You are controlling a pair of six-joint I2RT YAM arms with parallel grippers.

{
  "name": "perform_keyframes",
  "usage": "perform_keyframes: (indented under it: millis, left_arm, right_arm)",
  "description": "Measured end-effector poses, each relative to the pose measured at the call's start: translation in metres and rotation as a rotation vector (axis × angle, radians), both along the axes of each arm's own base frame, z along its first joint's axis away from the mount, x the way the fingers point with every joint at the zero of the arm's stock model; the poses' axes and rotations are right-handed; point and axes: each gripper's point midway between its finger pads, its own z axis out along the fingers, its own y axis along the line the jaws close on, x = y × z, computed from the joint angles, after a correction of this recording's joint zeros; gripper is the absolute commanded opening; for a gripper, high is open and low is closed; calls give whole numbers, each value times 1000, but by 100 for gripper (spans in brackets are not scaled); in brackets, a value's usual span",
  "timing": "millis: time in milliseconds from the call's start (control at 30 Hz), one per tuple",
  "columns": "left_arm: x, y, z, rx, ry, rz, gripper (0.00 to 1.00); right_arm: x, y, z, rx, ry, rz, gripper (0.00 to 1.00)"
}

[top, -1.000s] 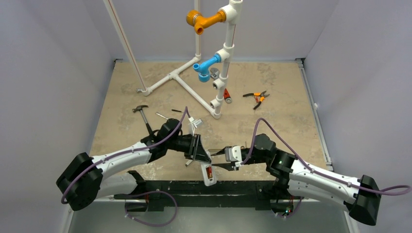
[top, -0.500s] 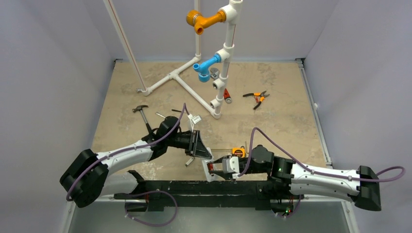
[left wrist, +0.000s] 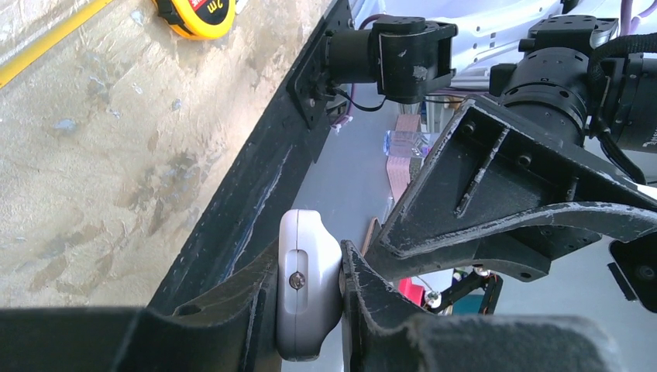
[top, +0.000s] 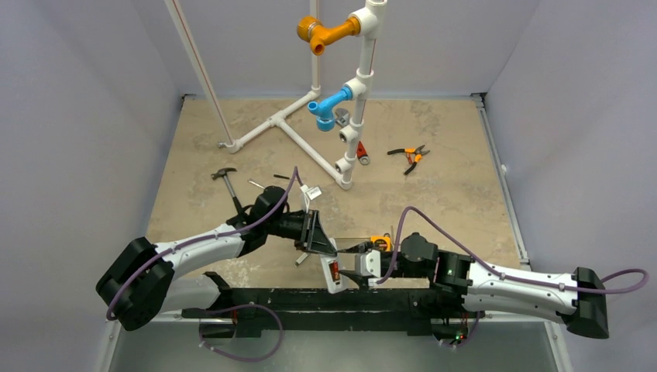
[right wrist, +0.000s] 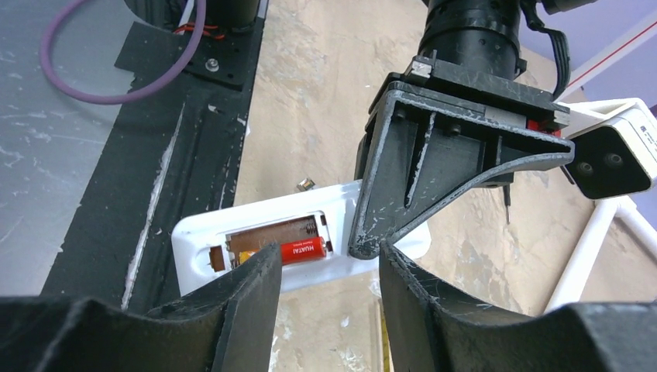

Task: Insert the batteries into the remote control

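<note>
At the table's [top: 465, 194] near edge, the left gripper [left wrist: 308, 267] clamped one end of the slim white plastic remote control [right wrist: 194, 236], probably light, stiff and slick. The right gripper [right wrist: 327, 267] gaped empty beside its seated red cylindrical battery [right wrist: 300, 251].

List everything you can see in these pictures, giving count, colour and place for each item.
remote control: one, white, at the table's near edge
battery: one seen, red, in the remote control's bay
tape measure: one, orange-yellow, right of the remote control
pipe frame: one, white with orange and blue fittings, far side
hammer: one, dark, left
pliers: one pair, orange-black, far right
table: one, tan
left end effector: one, black, shut on the remote control
right end effector: one, black, open beside the bay
</note>
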Motion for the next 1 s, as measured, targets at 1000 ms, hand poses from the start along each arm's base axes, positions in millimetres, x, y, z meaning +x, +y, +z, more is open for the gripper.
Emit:
perform_keyframes:
  millis: [1000]
  left_arm:
    - [-6, 4, -7, 30, 27, -17, 0]
  right_arm:
    - [-10, 11, -19, -60, 19, 84, 34]
